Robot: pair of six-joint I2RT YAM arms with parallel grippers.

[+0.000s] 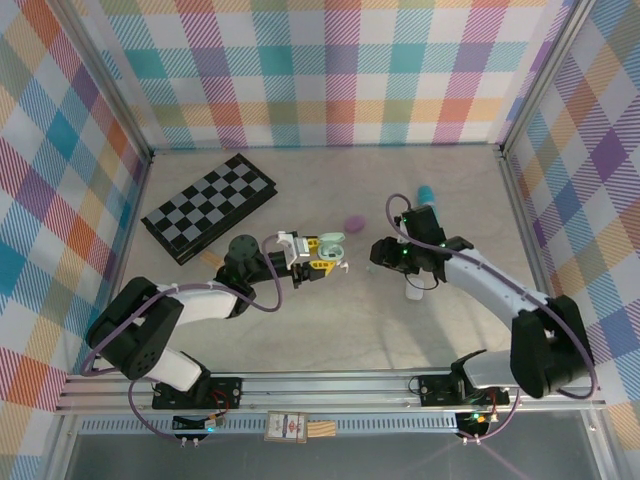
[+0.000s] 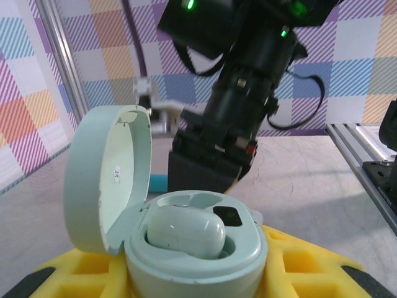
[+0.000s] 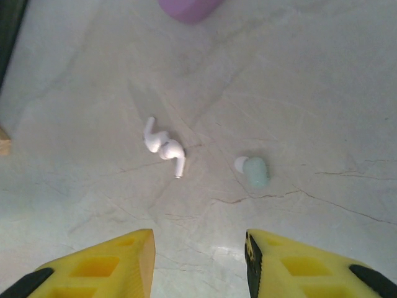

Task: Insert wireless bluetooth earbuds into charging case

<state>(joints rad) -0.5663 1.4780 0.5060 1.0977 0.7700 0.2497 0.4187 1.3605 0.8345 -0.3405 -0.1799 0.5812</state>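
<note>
My left gripper (image 1: 322, 256) is shut on a pale green charging case (image 2: 198, 264), which sits between its yellow fingers (image 2: 310, 270). The case's lid (image 2: 108, 180) stands open, and one pale green earbud (image 2: 186, 231) sits in a well inside. My right gripper (image 3: 198, 264) is open above the bare table with nothing between its yellow fingers (image 3: 105, 270). Ahead of it lie two white earbuds (image 3: 164, 146), touching each other, and a loose pale green earbud (image 3: 254, 172). The right arm (image 2: 239, 105) hangs just behind the case in the left wrist view.
A purple case (image 1: 354, 222) lies on the table between the two grippers. A folded chessboard (image 1: 210, 205) lies at the back left. A small white object (image 1: 413, 291) and a teal one (image 1: 425, 192) lie near the right arm. Patterned walls enclose the table.
</note>
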